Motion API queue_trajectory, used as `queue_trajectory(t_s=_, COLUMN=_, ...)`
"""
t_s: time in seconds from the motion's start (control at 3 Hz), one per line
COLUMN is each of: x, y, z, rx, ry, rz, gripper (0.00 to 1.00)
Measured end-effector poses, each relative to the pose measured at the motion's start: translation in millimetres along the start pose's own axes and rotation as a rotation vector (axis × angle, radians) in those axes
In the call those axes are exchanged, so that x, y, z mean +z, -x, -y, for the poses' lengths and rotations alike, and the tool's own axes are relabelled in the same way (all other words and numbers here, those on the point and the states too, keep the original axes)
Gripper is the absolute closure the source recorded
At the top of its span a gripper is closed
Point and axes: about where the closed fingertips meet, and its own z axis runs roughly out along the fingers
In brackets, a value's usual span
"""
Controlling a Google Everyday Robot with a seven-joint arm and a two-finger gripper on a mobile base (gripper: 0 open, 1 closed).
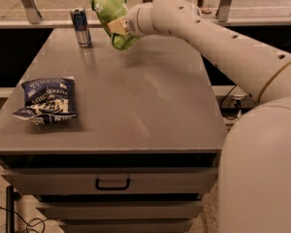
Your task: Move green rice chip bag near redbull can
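- My pincer [117, 26], at the tip of the white arm [203, 30] reaching in from the side, is clamped on the green rice chip bag [109, 6].
- It holds the bag in the air just right of the redbull can [81, 27], as my camera sees it.
- The bag hangs crumpled, its top higher than the can's silver lid.
- The can stands upright at the far edge of the grey worktop [150, 96].
- A dark blue snack bag [47, 100] lies flat, well in front of the can.
- Under the worktop, well below the can, is a drawer [160, 183] with a dark handle [112, 183].
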Motion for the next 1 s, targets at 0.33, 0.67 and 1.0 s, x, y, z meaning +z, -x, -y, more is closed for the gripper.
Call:
queue_trajectory(t_s=0.33, x=19.4, y=0.2, z=6.8, rx=0.021, ry=-0.014, rz=-0.003, gripper=1.00)
queue_trajectory(t_s=0.67, x=34.9, y=2.8, z=11.7, rx=0.034, ry=-0.026, rz=-0.001, gripper=1.00)
queue_trajectory(t_s=1.0, x=42.9, y=1.0, z=7.9, rx=0.052, ry=-0.020, rz=-0.001, gripper=1.00)
